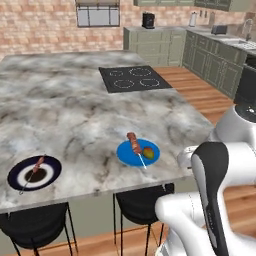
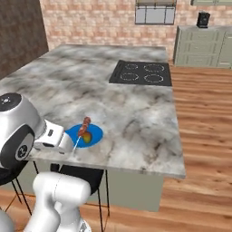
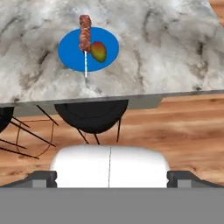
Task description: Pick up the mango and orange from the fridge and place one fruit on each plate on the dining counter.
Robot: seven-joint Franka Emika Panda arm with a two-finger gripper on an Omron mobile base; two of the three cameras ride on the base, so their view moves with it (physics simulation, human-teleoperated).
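The mango (image 3: 99, 51), mottled red and green, lies on the bright blue plate (image 3: 70, 50) near the front edge of the dining counter (image 1: 75, 115). It also shows as the mango (image 1: 148, 151) and the mango (image 2: 87, 136). A dark navy plate (image 1: 52, 172) sits to its left. My gripper (image 3: 109, 179) is open and empty, drawn back off the counter's edge over the stool. The orange and the fridge are out of view.
A meat skewer (image 3: 84, 33) rests across the blue plate beside the mango, and another skewer (image 1: 37, 164) lies on the navy plate. A black cooktop (image 1: 134, 78) sits farther back. Black stools (image 1: 35, 222) (image 3: 91, 114) stand under the counter's edge. Green cabinets (image 1: 210, 60) line the right wall.
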